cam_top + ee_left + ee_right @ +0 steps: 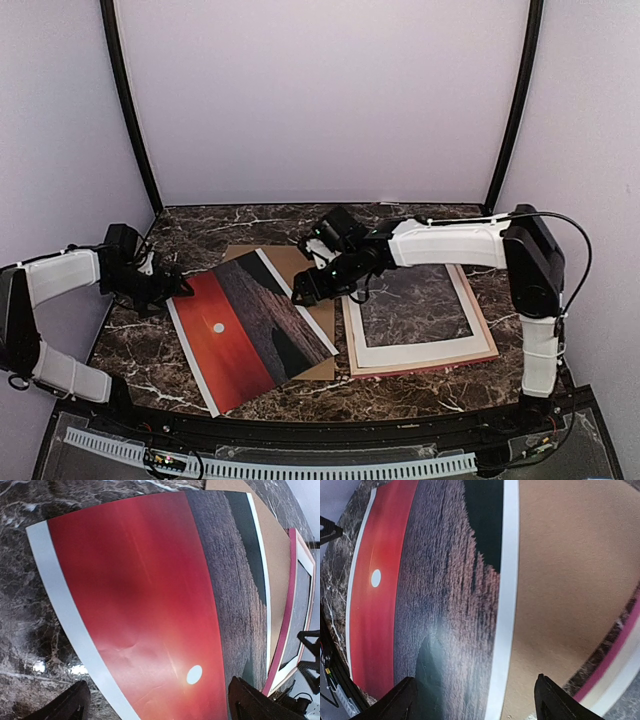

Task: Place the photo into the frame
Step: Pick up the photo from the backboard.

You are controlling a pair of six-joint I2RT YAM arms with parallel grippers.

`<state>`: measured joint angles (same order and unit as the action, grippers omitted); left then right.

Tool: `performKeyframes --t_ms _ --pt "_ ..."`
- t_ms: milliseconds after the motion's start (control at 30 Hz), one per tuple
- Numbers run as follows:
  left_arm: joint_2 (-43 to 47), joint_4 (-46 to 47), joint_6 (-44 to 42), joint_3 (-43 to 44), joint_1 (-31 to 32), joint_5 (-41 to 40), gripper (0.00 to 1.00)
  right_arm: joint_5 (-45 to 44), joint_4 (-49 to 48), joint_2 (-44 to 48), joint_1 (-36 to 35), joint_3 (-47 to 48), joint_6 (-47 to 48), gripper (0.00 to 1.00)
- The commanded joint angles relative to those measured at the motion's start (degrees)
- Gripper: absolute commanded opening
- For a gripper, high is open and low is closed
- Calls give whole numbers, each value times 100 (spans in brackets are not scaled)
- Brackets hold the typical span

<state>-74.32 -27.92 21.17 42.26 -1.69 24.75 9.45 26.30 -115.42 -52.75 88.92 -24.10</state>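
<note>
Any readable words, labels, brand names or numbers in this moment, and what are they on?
None can be read.
The photo: red sunset and white border only, no caption.
The frame: no visible label or print.
The brown backing board: plain.
The small component on the near rail: any marking is too small to read.

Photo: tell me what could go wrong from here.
The photo bows and shows a faint wrinkle; an edge pinch by the left gripper could crease it. It partly overlaps the backing board, so the right gripper might catch both. The frame lies unheld and could slide.
</note>
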Motion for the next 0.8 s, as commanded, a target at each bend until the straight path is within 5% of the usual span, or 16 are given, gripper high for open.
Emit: performKeyframes --t_ms 0,767 --pt "103 -10 394 -310 -200 90 99 111 64 -568 -202 644 -49 81" --pt "616 670 1578 -1502 -234 450 94 429 -42 -1281 -222 668 -421 78"
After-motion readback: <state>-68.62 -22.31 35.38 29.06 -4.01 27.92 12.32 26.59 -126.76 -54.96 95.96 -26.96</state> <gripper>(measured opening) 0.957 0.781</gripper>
